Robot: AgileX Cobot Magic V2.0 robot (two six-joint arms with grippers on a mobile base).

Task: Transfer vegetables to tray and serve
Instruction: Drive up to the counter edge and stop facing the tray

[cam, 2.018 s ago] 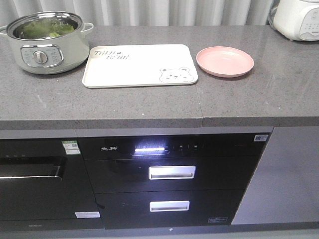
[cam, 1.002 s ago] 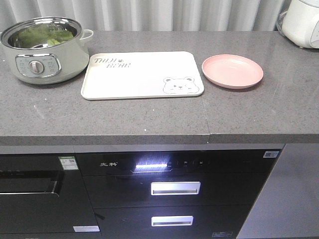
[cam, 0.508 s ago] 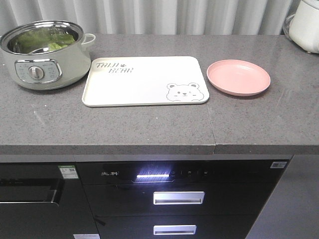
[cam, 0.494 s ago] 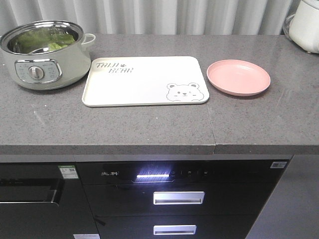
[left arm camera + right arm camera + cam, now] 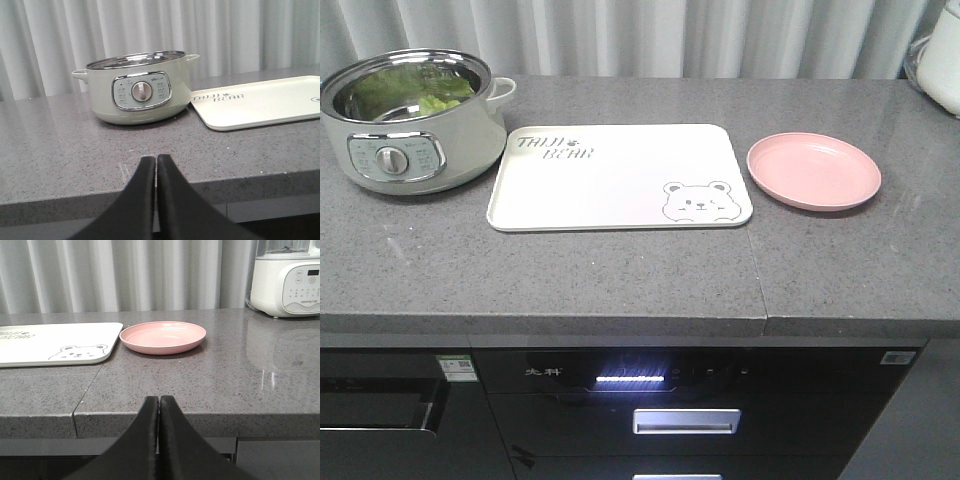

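Barely started here. Lettuce (image 5: 415,92) down in the pot (image 5: 440,165) at the tabletop's (image 5: 620,285) left end, none on the tray (image 5: 610,190) just beside it. Left tool (image 5: 150,160) pressed together, empty, facing the pot; right tool (image 5: 159,401) likewise together, facing the plate (image 5: 162,337). All left to do: reaching in, lifting, laying on the tray, serving.

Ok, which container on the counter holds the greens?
The pale green pot at the far left; lettuce shows inside it. The bear tray and pink plate hold nothing.
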